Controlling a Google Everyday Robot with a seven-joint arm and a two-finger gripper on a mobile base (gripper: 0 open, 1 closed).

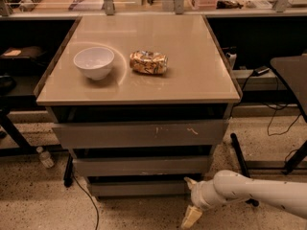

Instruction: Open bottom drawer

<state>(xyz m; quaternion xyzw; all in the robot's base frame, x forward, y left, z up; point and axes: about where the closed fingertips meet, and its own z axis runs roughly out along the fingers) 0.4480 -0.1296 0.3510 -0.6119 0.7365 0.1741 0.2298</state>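
Observation:
The bottom drawer point(136, 188) is the narrowest grey front, lowest on the cabinet, just above the floor; it looks closed. Above it sit the mid-width front point(141, 166) and the widest front point(139, 133) with pale scratches. My gripper point(190, 200) comes in on a white arm from the lower right. It is at the bottom drawer's right end, one cream fingertip point(190, 181) near the drawer's right edge and the other point(191, 217) hanging down toward the floor, so the fingers are spread apart.
A white bowl point(94, 62) and a crumpled snack bag point(148, 62) lie on the tan cabinet top point(192, 75). A plastic bottle point(45, 157) and a black cable point(88, 202) are on the speckled floor at the left. A table leg point(240, 162) stands to the right.

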